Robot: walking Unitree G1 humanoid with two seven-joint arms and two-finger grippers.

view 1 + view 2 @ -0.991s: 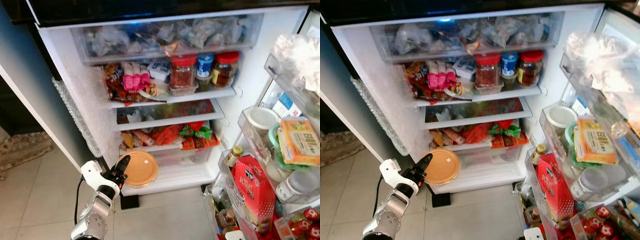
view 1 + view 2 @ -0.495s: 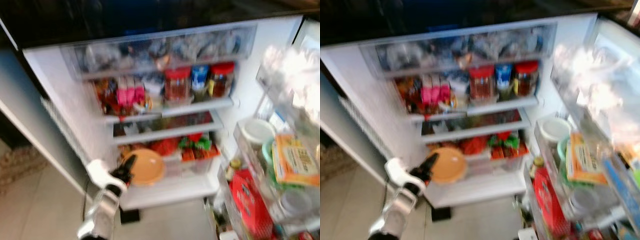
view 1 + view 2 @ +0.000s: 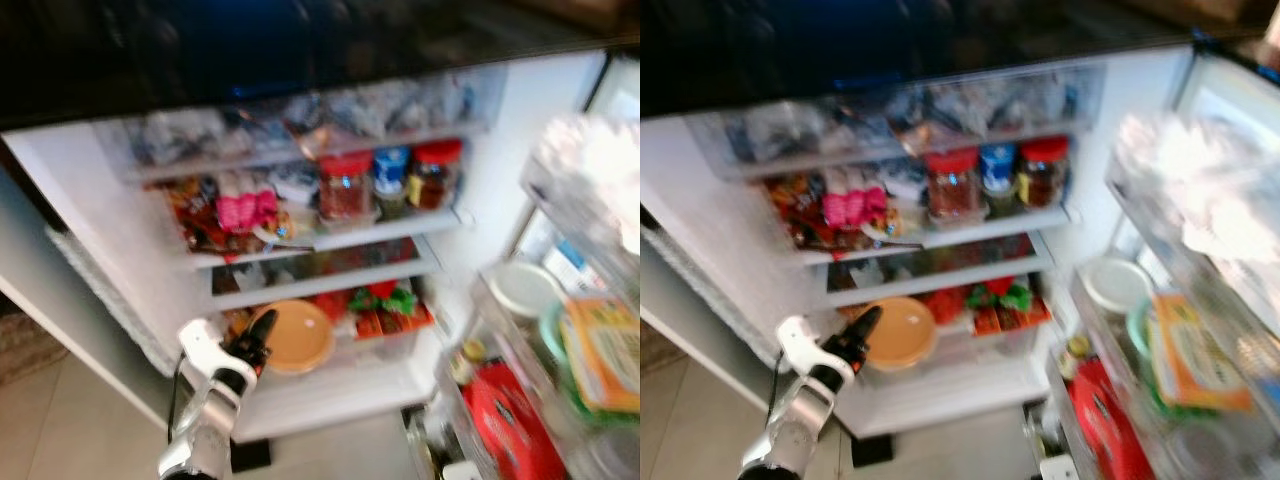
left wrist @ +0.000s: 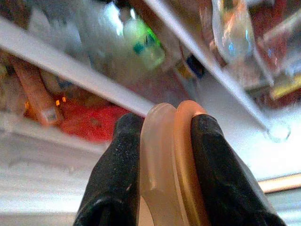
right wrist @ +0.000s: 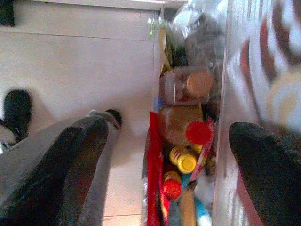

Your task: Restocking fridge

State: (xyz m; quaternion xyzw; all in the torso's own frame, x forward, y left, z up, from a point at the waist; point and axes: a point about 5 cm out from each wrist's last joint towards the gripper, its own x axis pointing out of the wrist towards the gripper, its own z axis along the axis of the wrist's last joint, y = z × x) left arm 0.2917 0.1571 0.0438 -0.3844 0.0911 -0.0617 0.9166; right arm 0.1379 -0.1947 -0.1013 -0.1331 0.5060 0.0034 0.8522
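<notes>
The left gripper (image 4: 162, 129) has its jaws shut on the rim of a round clear tub (image 3: 296, 335) with an orange lid, holding it on edge at the front of the fridge (image 3: 120, 215), low on the left, just before the lower shelf (image 3: 310, 285) and above the white floor of the cabinet. In the left wrist view the two black fingers (image 4: 120, 155) press the tub's stacked rims from either side, with a white shelf edge and red packets behind.

The head views are blurred. On the shelf above stand three jars (image 3: 345, 186) with red and blue lids, beside pink packs (image 3: 245, 210) and other wrapped food to the left. A clear drawer (image 3: 300, 115) of bags runs across the top. Red and green packets (image 3: 385, 305) lie to the right of the tub.

The open door (image 3: 560, 330) on the right carries a white lidded pot (image 3: 525, 290), a yellow box (image 3: 605, 350) and a red carton (image 3: 510, 420) in its racks.

The right gripper (image 5: 169, 141) hangs with jaws wide apart and holding nothing, over the low door rack, where bottles (image 5: 186, 160) with red and yellow caps and a jar stand.
</notes>
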